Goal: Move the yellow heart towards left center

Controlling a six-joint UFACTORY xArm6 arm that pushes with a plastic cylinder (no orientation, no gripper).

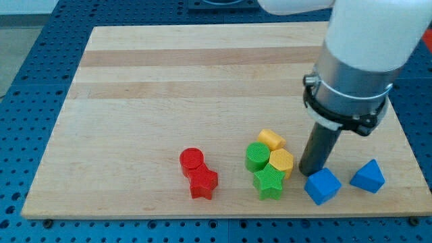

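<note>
Nearest you, along the view's bottom edge of the wooden board [135, 101], sit the red star [203, 183], the green star [268, 182] and the blue cube [322, 186]. You have no pincer to read here: the arm [364, 61] ends in a plain dark rod, and my tip [310, 173] rests on the board. Just beside the tip, to its lower right in the view, is the blue cube; a blue wedge-like block [368, 176] lies further right. Immediately to the view's left of the tip you'll find a yellow block [281, 162], plainly a hexagon. A second yellow block [271, 140] sits up-left of it, a green cylinder [256, 156] beside both. Well left of the tip stands a red cylinder [192, 160], touching the red star.
</note>
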